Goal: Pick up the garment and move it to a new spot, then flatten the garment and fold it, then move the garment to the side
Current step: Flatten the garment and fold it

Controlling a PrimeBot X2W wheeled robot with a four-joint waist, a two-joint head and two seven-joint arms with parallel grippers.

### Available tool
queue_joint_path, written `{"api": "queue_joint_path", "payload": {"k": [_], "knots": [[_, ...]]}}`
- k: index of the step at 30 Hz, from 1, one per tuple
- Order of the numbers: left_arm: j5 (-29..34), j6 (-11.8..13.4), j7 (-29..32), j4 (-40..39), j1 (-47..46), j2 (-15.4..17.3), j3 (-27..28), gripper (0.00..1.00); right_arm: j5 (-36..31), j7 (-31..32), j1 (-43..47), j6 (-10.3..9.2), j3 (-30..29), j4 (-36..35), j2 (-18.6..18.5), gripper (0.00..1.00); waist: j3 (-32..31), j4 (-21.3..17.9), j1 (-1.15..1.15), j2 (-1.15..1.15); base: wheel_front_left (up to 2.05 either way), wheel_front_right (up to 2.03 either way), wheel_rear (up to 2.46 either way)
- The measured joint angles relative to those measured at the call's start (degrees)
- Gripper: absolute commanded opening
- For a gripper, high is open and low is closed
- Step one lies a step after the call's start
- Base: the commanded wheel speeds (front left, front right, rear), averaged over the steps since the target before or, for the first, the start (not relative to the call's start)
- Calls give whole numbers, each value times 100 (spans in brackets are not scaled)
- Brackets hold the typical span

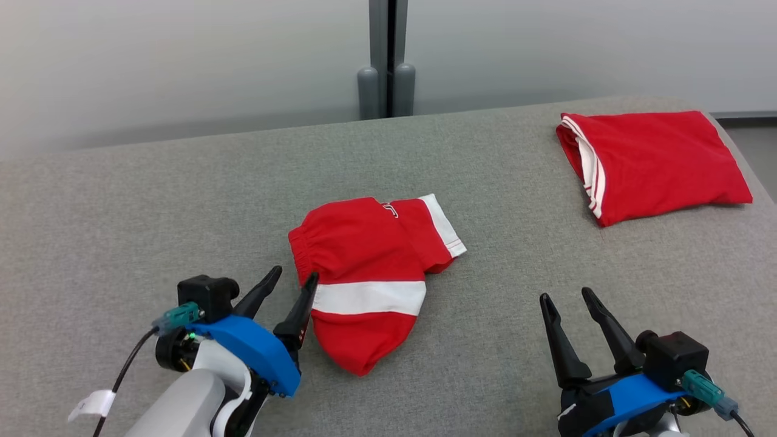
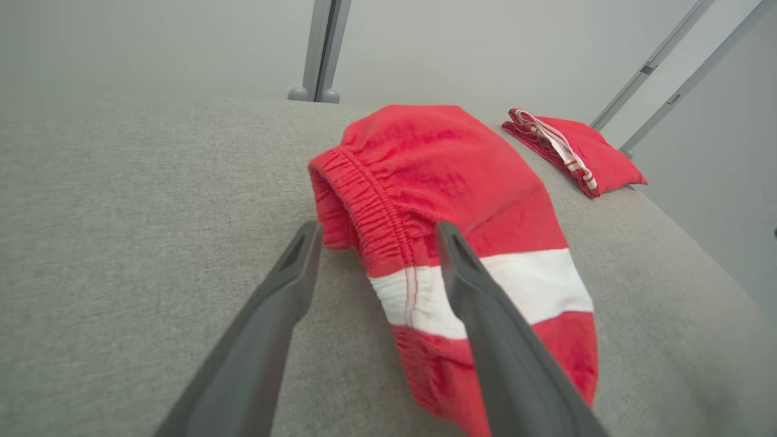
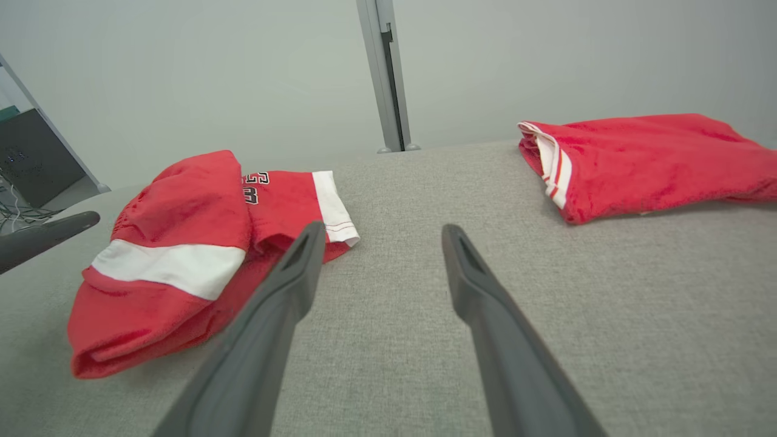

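Shorts point(image 1: 370, 267), crumpled red fabric, white band, mid grey cloth table point(image 1: 121, 212), long axis 1-to-7. Left gripper point(image 1: 296, 273) nearer, fingers spread astride waistband point(image 2: 370, 212); right gripper point(image 1: 566, 294) spread, shorts well off at 10 o'clock.

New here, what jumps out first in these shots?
Bright red shorts with a white stripe lie crumpled in the middle of the grey surface, with the open left gripper at their waistband. A second red garment sits folded at the far right. The right gripper hangs open over bare surface.
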Motion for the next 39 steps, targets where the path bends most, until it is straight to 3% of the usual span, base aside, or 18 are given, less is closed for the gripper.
{"api": "queue_joint_path", "payload": {"k": [8,23,26,28,29,36,39], "knots": [[-612,-27,170,166,-546,286,-561,100,29,-62,-105,0,-2,16,1,100,316,-264,1,1,0,0,0],[-1455,-27,-207,-213,-1135,725,-1599,100,52,-194,-241,0,14,127,0,100,542,-350,0,1,0,0,0],[-1441,-27,-415,-249,-1277,739,-1793,12,52,-201,-283,0,4,141,0,100,566,-347,0,1,0,0,0],[-1438,-27,-534,-259,-1369,737,-1895,9,51,-202,-291,0,-5,147,0,100,573,-338,0,1,0,0,0],[-1433,-27,-577,-274,-1408,734,-1952,0,51,-202,-291,0,-11,151,0,100,576,-332,0,1,0,0,0],[-1210,-27,-767,-538,-1798,594,-2173,0,51,-201,-311,1,-12,177,0,100,556,-277,0,1,0,0,0],[-992,-27,-797,-835,-2099,376,-2174,0,51,-200,-318,0,-15,190,0,100,514,-240,0,1,0,0,0]]}}
